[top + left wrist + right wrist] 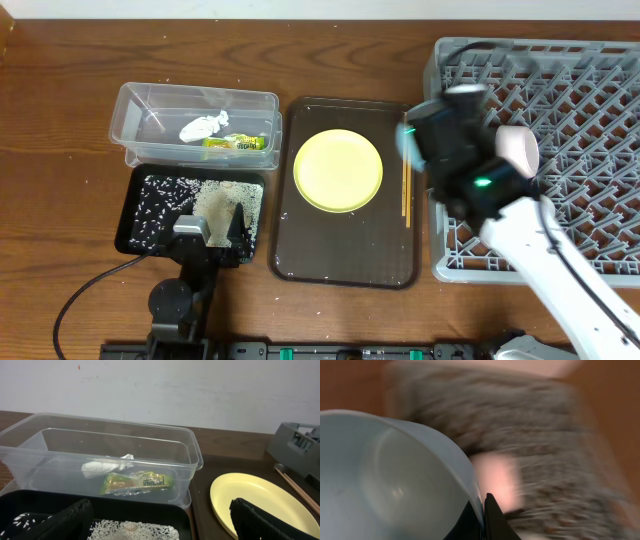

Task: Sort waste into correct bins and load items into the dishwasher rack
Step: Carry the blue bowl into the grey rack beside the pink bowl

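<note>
On the wooden table (60, 120), a light blue bowl (395, 480) is pinched by the right fingers (492, 520), the grey pegged plastic rack (580, 110) seemingly just beyond them. Loading is in hand, and lowering between pegs is needed. Meanwhile the left fingers (270, 522) are spread.

Plastics on wood
Tub (30, 455) clear glossy plastic; table (60, 100) grained wood; rack (600, 130) matt plastic; tray (340, 250) glossy; plate (338, 170) smooth; bowl (380, 485) glossy.
</note>
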